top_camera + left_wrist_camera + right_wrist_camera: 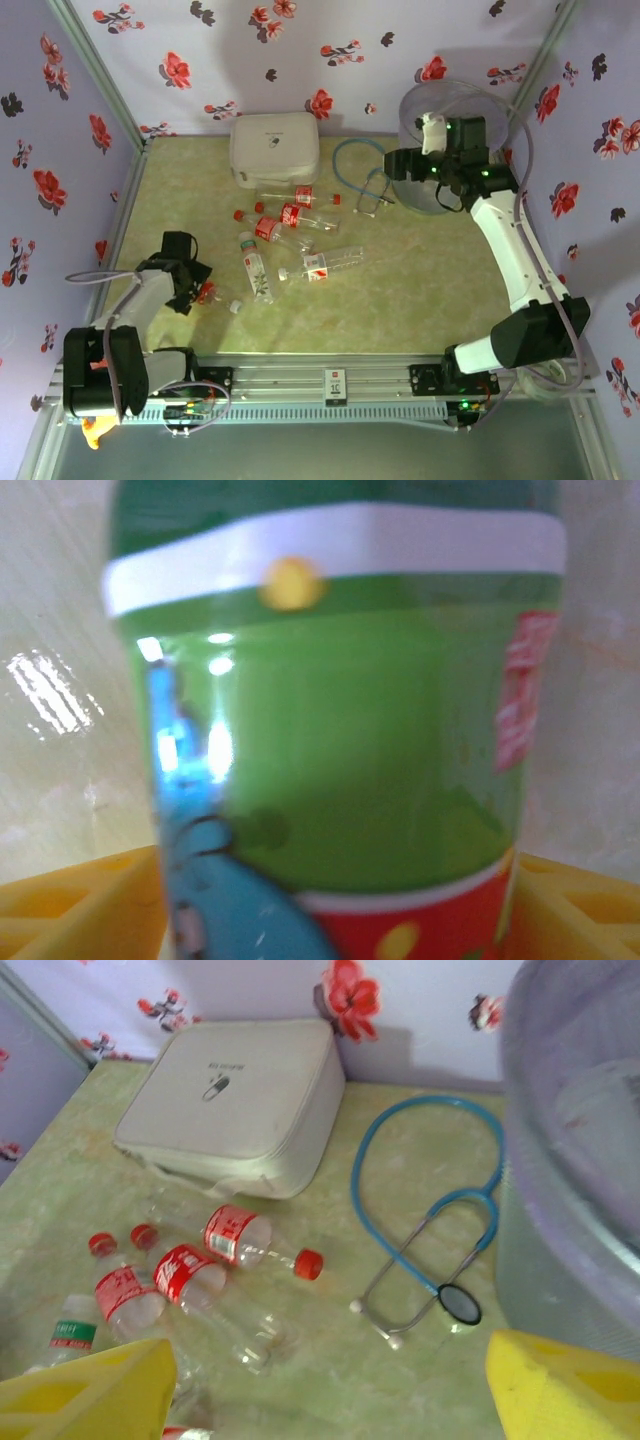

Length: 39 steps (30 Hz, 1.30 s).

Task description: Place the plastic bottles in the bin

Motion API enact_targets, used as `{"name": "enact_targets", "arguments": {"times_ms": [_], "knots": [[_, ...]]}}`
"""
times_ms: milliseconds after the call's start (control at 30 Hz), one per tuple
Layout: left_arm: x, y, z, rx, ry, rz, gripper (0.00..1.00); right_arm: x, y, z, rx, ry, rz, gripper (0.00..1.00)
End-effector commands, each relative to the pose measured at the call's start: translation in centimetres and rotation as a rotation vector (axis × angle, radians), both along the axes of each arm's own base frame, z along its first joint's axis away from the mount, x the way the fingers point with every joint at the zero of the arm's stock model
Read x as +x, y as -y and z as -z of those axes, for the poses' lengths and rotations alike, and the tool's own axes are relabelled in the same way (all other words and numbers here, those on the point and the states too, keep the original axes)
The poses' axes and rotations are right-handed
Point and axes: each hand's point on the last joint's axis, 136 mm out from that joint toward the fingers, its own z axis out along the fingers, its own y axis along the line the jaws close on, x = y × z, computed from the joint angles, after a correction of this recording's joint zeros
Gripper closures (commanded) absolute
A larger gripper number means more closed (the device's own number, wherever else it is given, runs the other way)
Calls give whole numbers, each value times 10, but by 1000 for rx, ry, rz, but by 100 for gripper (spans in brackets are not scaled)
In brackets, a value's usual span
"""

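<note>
Jaws of the left gripper (195, 285), at the lower left of the overhead view, stand on either side of a bottle (340, 760). In the left wrist view its green label, with a white band above and red below, sits between the yellow fingers (70, 905) at the two bottom corners. The fingers lie right against its sides, but I cannot tell whether they are pressing on it. A small white cap (235, 306) lies just to the right of that gripper. Near the middle of the overhead view five more plastic bottles (285, 215) lie on their sides on the table (420, 290), most with red labels and red caps and one with a white-green label (256, 268). Above them, against the back wall, sits the white case (275, 148). To its right a blue stethoscope (365, 180) lies beside the bin (415, 195), which stands upright at the upper right. The right gripper (330, 1390) is up at the bin, its jaws apart with nothing between them. Its wrist view has the bin wall (570, 1160) at the right edge.
</note>
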Motion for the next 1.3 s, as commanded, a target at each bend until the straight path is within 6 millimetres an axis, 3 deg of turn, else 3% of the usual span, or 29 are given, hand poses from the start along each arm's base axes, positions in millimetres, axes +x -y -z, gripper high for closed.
{"name": "enact_targets", "arguments": {"times_ms": [0,200,333,433,567,700,867,967,1067,1267], "knots": [[2,-3,5,-6,13,-37,28,-6,-7,-4,35,16,-23,18],[4,-5,-10,1,58,-43,40,-13,-8,6,36,-16,-25,18],[14,-4,-43,2,141,-34,42,-19,-21,10,45,-38,-54,19],[27,-3,-82,-2,233,-11,42,-28,-49,12,53,-57,-120,19],[48,10,-133,-34,367,62,43,-47,-104,16,72,-96,-258,19],[79,40,-167,-99,504,148,48,-68,-160,29,85,-154,-371,19],[123,104,-199,-227,661,292,57,-96,-212,47,148,-240,-469,18],[139,145,-208,-275,688,406,60,-106,-227,54,209,-286,-472,19],[143,175,-216,-303,689,486,61,-107,-231,55,278,-296,-443,18],[145,203,-217,-384,715,519,64,-111,-244,64,345,-332,-442,19]]}}
